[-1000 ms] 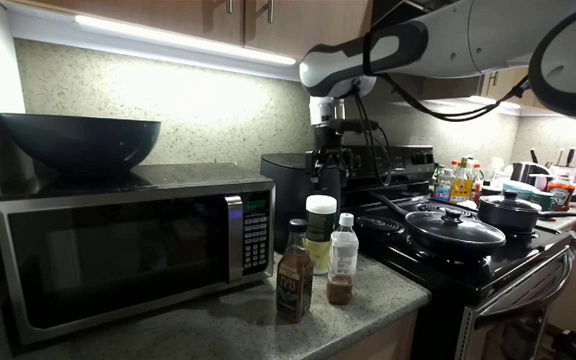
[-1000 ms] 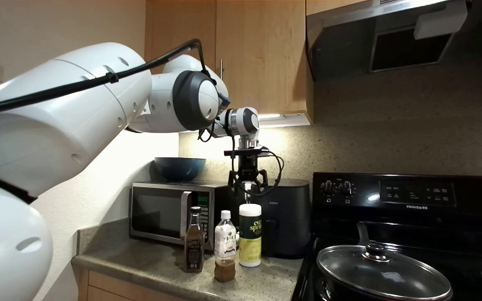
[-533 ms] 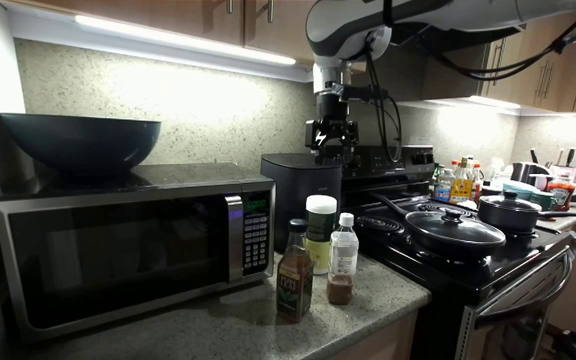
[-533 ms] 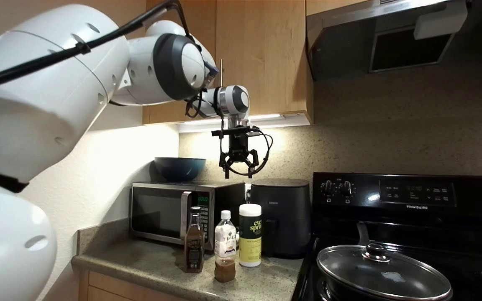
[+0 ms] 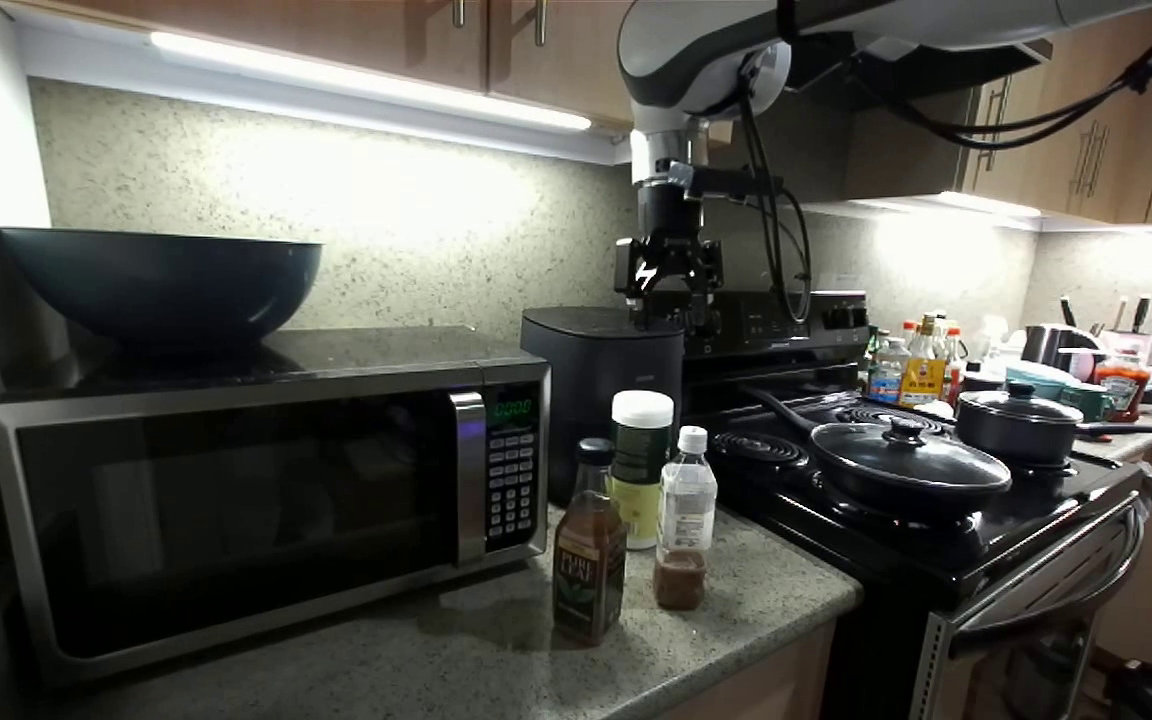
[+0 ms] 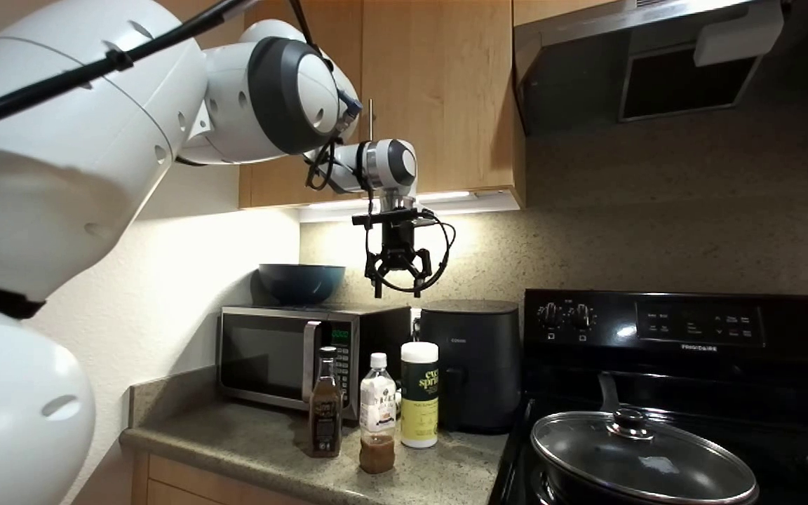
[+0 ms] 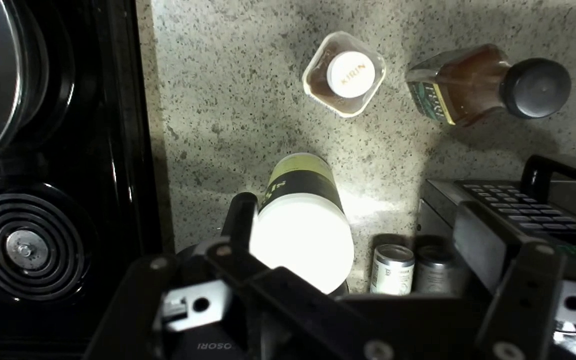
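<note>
My gripper (image 6: 398,291) is open and empty. It points down in the air, above the counter items and near the black air fryer (image 6: 474,372); it also shows in an exterior view (image 5: 671,318). In the wrist view its fingers (image 7: 360,215) are wide apart. A canister with a white lid and green-yellow label (image 7: 302,185) stands upright below, overlapping the left finger in that view; it is in both exterior views (image 5: 639,500) (image 6: 419,414). A white-capped clear bottle with brown liquid (image 6: 378,421) and a dark-capped brown tea bottle (image 5: 589,570) stand upright beside it.
A microwave (image 5: 266,520) stands beside the bottles, with a dark blue bowl (image 5: 161,285) on top. Two small cans (image 7: 393,270) (image 7: 434,270) sit by the microwave. The black stove holds a lidded pan (image 5: 906,470) and a lidded pot (image 5: 1016,425). Cabinets (image 6: 439,91) hang above.
My gripper has risen away from the canister and shifted slightly sideways, mostly in the first half second, then slowly. It stays open. The canister and bottles have not moved.
</note>
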